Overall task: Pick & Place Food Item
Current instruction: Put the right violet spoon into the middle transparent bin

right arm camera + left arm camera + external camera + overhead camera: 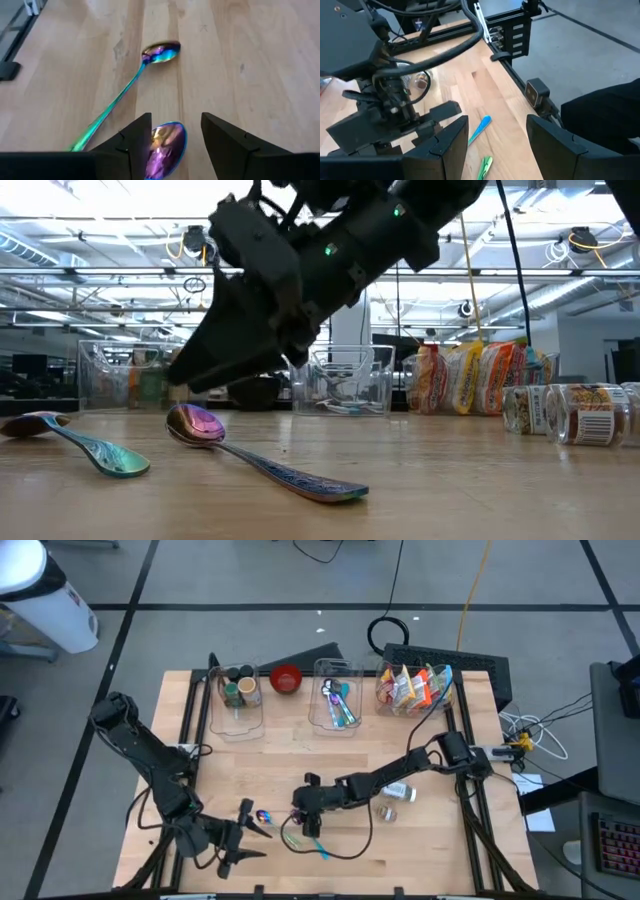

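Observation:
Two small jars [397, 790] [386, 810] lie on their sides on the wooden table, right of centre, and show in the low view [570, 415]. Snack packets [415, 690] stand in a clear bin at the far right. My right gripper [305, 820] hovers open near the table's middle. In its wrist view the bowl of an iridescent spoon [167, 145] lies on the table between its fingers. A second spoon [160, 52] lies beyond. My left gripper [250, 838] stands open at the near left and points at the right gripper [385, 115].
A clear bin with jars [240, 690], a red bowl [286, 678] and a clear bin with utensils [335, 700] line the far edge. Black frame rails [190, 720] run along both sides. A spoon handle [480, 129] lies in front of my left gripper.

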You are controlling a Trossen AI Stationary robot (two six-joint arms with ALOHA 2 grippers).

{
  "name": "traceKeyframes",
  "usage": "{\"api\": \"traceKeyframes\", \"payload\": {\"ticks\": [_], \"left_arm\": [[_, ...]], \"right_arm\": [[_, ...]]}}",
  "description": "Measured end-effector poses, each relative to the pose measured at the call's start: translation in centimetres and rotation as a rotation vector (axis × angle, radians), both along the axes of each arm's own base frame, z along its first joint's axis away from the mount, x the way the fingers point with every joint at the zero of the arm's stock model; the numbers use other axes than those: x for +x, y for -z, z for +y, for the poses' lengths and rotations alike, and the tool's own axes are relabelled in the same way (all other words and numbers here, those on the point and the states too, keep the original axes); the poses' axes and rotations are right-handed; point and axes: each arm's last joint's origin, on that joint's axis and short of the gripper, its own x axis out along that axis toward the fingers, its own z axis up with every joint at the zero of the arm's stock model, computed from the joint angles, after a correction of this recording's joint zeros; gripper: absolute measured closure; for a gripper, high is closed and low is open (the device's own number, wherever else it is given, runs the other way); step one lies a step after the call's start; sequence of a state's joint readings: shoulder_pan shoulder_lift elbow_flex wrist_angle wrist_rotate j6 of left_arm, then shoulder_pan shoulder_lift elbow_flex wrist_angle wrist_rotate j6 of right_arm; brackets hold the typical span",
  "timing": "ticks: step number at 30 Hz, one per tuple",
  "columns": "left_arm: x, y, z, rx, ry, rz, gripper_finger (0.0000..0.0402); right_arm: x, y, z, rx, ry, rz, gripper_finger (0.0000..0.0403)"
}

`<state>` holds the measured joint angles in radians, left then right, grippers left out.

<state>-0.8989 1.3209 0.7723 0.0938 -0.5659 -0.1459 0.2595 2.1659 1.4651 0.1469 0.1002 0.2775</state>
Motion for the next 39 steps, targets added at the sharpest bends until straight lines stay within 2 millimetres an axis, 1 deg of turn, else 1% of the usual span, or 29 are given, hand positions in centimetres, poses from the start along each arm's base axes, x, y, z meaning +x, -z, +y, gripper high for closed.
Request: {"api": "traceKeyframes", "payload": {"ticks": [4,12,17,22,24,26,35,37,39], "left_arm": [[0.0,0.2,0.1,-0.005,-0.008,0.017,0.0192],[-0.1,0.4,0.1,0.004,-0.014,0.038,0.0192],[-0.1,0.4,0.1,0.001,-0.015,0.039,0.0192],[-0.1,0.4,0.1,0.001,-0.016,0.039,0.0192],[-0.1,0.4,0.1,0.001,-0.016,0.039,0.0192],[-0.1,0.4,0.1,0.002,-0.016,0.04,0.0192],[-0.1,0.4,0.1,0.001,-0.016,0.04,0.0192],[-0.1,0.4,0.1,0.001,-0.016,0.04,0.0192],[-0.1,0.4,0.1,0.001,-0.016,0.04,0.0192]], "right_arm": [[0.1,0.3,-0.4,0.021,-0.006,0.016,0.0236],[0.1,0.4,-0.5,0.043,-0.015,0.031,0.0236],[0.0,1.8,-0.5,0.05,0.0,0.078,0.0236],[0.1,1.9,-0.5,0.057,0.004,0.073,0.0239],[0.1,2.1,-0.5,0.054,0.003,0.086,0.0249],[0.1,2.1,-0.5,0.058,-0.002,0.087,0.0267],[0.0,2.2,-0.6,0.07,-0.018,0.105,0.0385],[0.0,2.2,-0.6,0.073,-0.02,0.107,0.0393],[0.0,2.2,-0.8,0.072,-0.016,0.108,0.0392]]}}
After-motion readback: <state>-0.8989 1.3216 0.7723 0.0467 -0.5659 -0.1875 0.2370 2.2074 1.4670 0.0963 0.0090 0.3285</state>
